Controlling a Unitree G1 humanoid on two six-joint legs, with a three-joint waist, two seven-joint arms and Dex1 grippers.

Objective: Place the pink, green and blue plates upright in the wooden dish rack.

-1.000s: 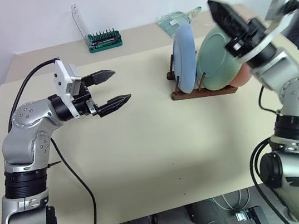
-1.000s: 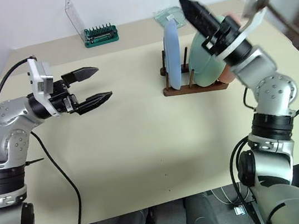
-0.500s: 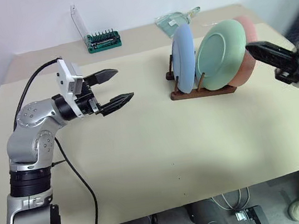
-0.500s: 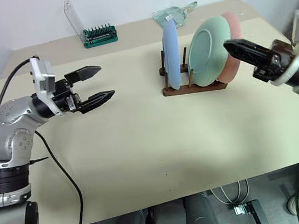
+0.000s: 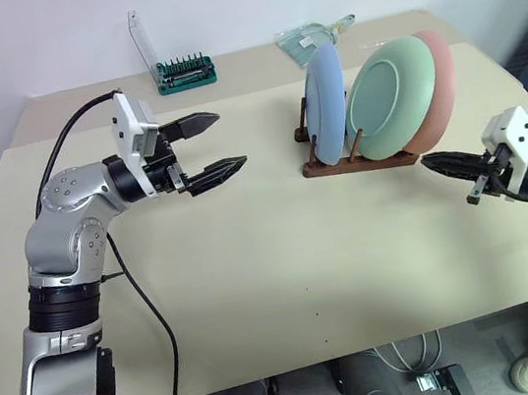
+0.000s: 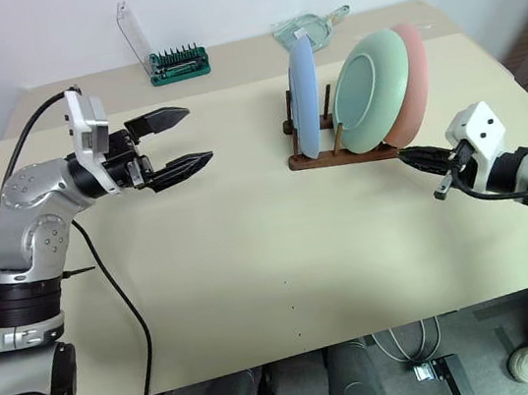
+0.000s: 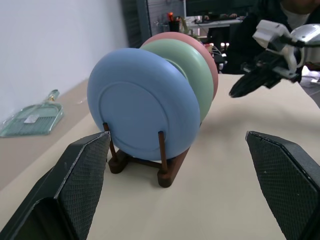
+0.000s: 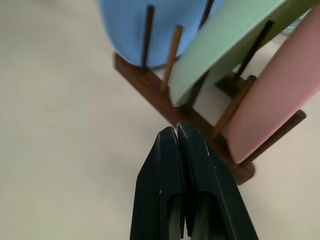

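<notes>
Blue plate (image 5: 328, 103), green plate (image 5: 390, 95) and pink plate (image 5: 432, 93) are standing upright in the wooden dish rack (image 5: 358, 161) near the counter's (image 5: 284, 264) far right corner, nothing apparently remaining; left end effector (image 5: 214, 146) is gaping empty, right end effector (image 5: 438, 163) is closed empty.

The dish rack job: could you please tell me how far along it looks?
Apparently done: the blue plate, green plate and pink plate all stand in the wooden dish rack. Nothing is in hand: the left tool is open, the right tool shut, empty. Nothing left.
</notes>
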